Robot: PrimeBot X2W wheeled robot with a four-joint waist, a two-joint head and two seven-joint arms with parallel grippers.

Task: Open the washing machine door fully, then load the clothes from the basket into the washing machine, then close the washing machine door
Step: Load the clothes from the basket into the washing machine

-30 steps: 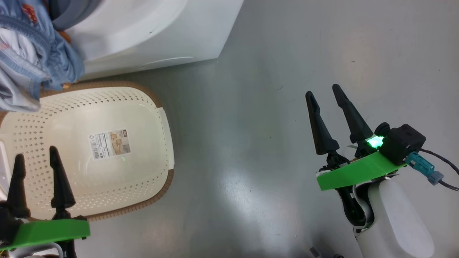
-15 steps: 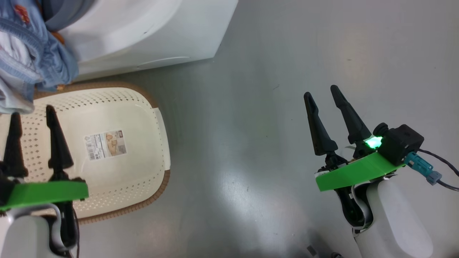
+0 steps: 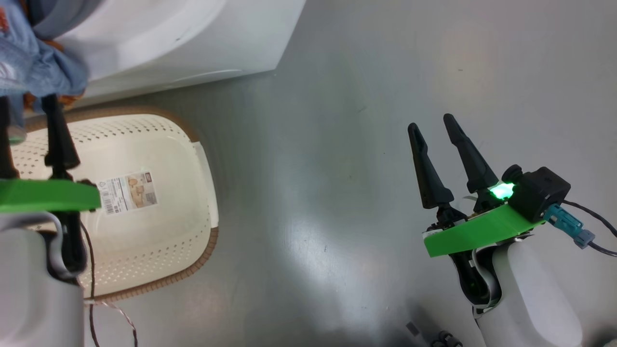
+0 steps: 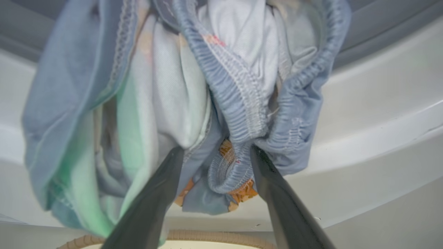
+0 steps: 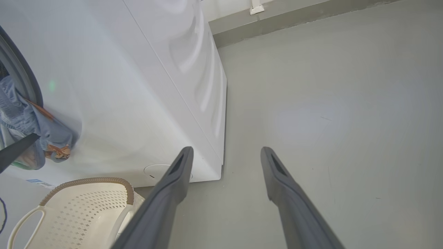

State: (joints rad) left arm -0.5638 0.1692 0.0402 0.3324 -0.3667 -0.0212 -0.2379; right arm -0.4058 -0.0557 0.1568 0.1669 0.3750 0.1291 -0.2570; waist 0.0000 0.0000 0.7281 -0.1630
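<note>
Your basket sits empty on the floor, so the loading looks nearly done. The clothes hang out over the lower edge of the washing machine opening, above the basket's far rim, not fully inside. Your left gripper is spread wide, fingers either side of a dangling fold, clamping nothing. Your right gripper is spread and empty over the floor. Left, I judge: push the bundle in, then close the door.

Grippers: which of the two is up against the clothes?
The left gripper: open, it straddles a hanging fold of the clothes at the washing machine mouth. The right gripper hovers open over the floor, touching nothing.
</note>
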